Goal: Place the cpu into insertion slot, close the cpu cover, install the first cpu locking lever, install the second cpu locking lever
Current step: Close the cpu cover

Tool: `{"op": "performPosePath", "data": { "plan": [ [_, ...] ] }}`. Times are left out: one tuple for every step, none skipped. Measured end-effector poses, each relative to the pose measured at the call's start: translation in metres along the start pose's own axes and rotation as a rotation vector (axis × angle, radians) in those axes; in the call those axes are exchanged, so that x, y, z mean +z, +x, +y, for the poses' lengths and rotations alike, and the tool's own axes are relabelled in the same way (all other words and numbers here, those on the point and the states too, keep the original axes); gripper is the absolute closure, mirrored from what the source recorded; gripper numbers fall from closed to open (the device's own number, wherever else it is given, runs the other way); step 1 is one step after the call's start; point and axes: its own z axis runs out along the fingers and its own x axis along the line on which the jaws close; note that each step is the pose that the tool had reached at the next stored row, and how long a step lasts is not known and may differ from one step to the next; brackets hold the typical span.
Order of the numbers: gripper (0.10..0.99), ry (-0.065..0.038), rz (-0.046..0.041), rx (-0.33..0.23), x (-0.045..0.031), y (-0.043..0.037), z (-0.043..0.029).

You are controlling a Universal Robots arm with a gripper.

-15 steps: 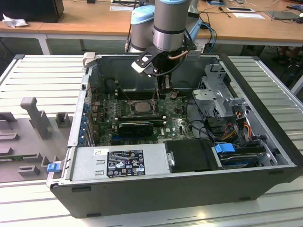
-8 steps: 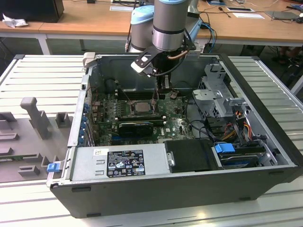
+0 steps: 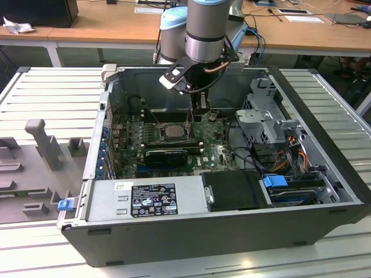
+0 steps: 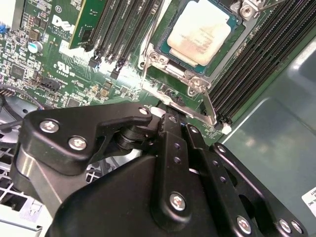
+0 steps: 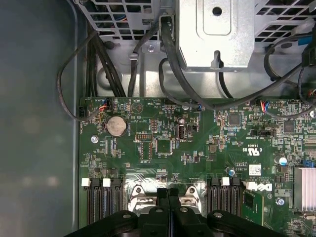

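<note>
I see the cpu (image 4: 200, 32) seated in the insertion slot (image 3: 156, 136), with the cpu cover (image 4: 172, 66) standing open beside it. The gripper (image 5: 168, 193) sits at the socket's edge, fingers pinched together on nothing visible (the locking lever (image 4: 210, 106) beside them looks unlatched, I judge).

Slatted grey table (image 3: 52, 92) under open computer case (image 3: 203, 234) and grey fixtures (image 3: 43, 139).

Exterior view high, overlooking open case (image 3: 232, 237), both wrist views close above motherboard (image 4: 44, 49) (image 5: 197, 163)
</note>
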Motion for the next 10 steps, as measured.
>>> {"op": "performPosePath", "data": {
  "plan": [
    [0.980, 0.000, 0.0000, 0.000, 0.0000, 0.0000, -0.0002],
    [0.980, 0.000, -0.0001, 0.000, 0.0000, 0.0000, -0.0005],
    [0.980, 0.000, 0.0000, 0.000, 0.0000, 0.0000, -0.0006],
    [0.980, 0.000, 0.0000, 0.000, 0.0000, 0.0000, -0.0007],
    [0.980, 0.000, 0.0000, 0.000, 0.0000, 0.0000, -0.0010],
    [0.980, 0.000, 0.0000, 0.000, 0.0000, 0.0000, -0.0014],
    [0.980, 0.000, -0.0001, 0.000, -0.0001, 0.0000, -0.0016],
    [0.980, 0.000, 0.0000, 0.000, 0.0000, 0.0000, -0.0018],
    [0.980, 0.000, 0.0000, 0.000, -0.0001, 0.0000, -0.0020],
    [0.980, 0.000, 0.0000, 0.000, -0.0001, 0.0000, -0.0022]
  ]
}}
